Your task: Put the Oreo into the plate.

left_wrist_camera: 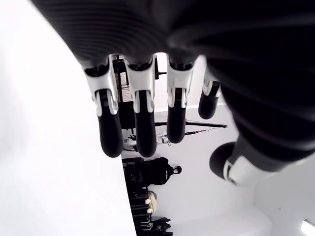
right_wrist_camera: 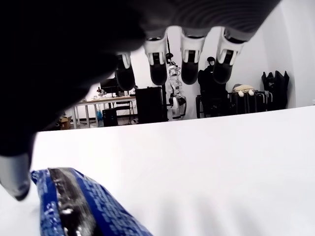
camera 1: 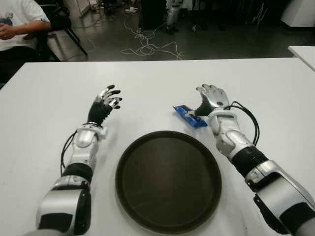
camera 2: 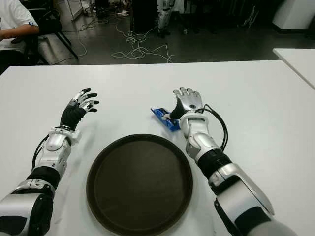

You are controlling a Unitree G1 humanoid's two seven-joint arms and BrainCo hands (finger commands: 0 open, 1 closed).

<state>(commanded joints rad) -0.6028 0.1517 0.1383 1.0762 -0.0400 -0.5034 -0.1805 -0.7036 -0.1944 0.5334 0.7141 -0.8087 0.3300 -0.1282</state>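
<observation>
Looking down on a white bench point(camera 1: 157, 83) from the head cameras. Lying flat just beyond the far right rim of the round dark plate point(camera 1: 168, 181), not yet inside it: the blue Oreo packet point(camera 1: 189, 116), long axis slanting from far-left to near-right. Hovering immediately to the packet's right, thumb seeming to touch or nearly touch its near end: the right hand point(camera 1: 212, 100), fingers spread open, gripping nothing. Showing well apart on the plate's left side: the left hand point(camera 1: 105, 104), fingers relaxed open, empty. Being far nearer, the right hand probably closing across the packet's narrow width next.
</observation>
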